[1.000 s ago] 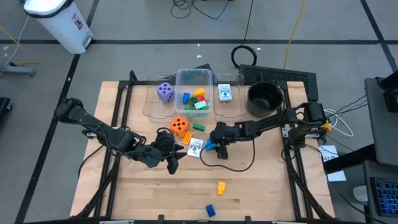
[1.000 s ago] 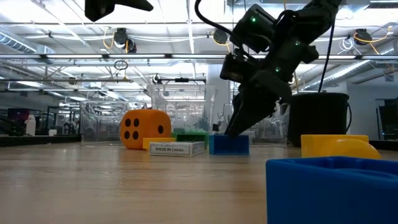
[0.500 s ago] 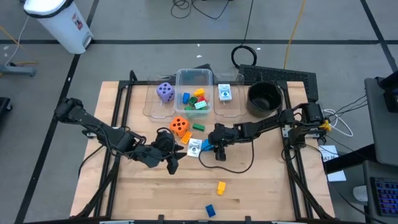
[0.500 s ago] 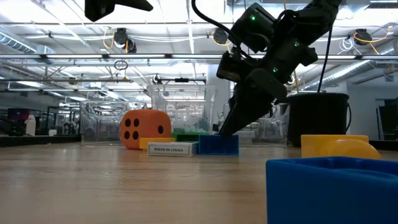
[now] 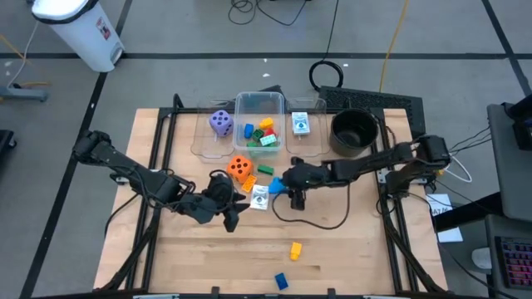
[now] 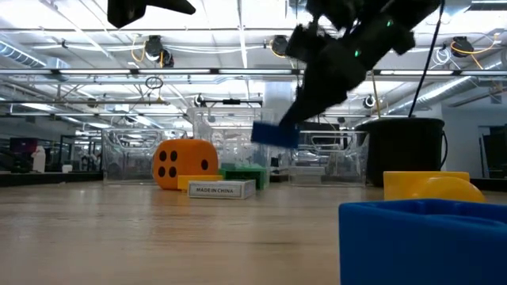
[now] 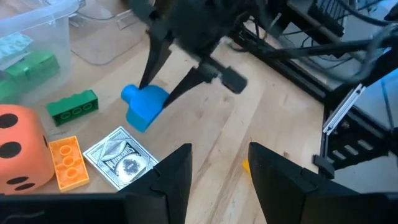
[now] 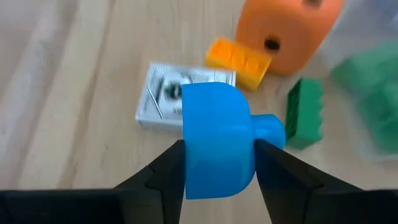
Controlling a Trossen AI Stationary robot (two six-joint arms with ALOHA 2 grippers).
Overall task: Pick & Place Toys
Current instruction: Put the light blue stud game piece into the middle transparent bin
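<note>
Black capitals reading "MADE IN CHINA" are showing along the edge of the small white printed card [image 6: 222, 188] lying near the middle of the wooden worktop [image 5: 349, 249]; from the left wrist view we are seeing a grey printed pattern on its face, too fine for us to read. A second printed card [image 5: 300, 124] is resting by the far edge, and we cannot make out its print.

The right gripper [image 5: 283, 189] is holding a blue plastic building block [image 8: 219, 138], smooth and rounded with a short stub on one side. We are seeing its two dark fingers [image 8: 166, 175] pressed against the block's flanks, closed only as far as the block allows. In the low view the block is hanging clear above the worktop, just beside the card.

Touching the card is a flat orange studded brick [image 7: 66, 161], and next to that an orange die with black dots [image 6: 184, 164]. A green studded brick [image 7: 74, 105] is lying just right of the die.

The clear plastic tub [image 5: 258, 104] at the far edge is holding green, blue, red and yellow blocks. A purple dotted die [image 5: 220, 122] is sitting beside it, and a black round pot [image 5: 352, 131] is standing nearer the far right corner.

Near the front edge a yellow block [image 5: 295, 249] and a blue brick [image 5: 282, 281] are lying apart.

The left gripper [image 5: 232, 214] is waiting left of centre, its fingers [image 7: 171, 180] parted with nothing between them.
</note>
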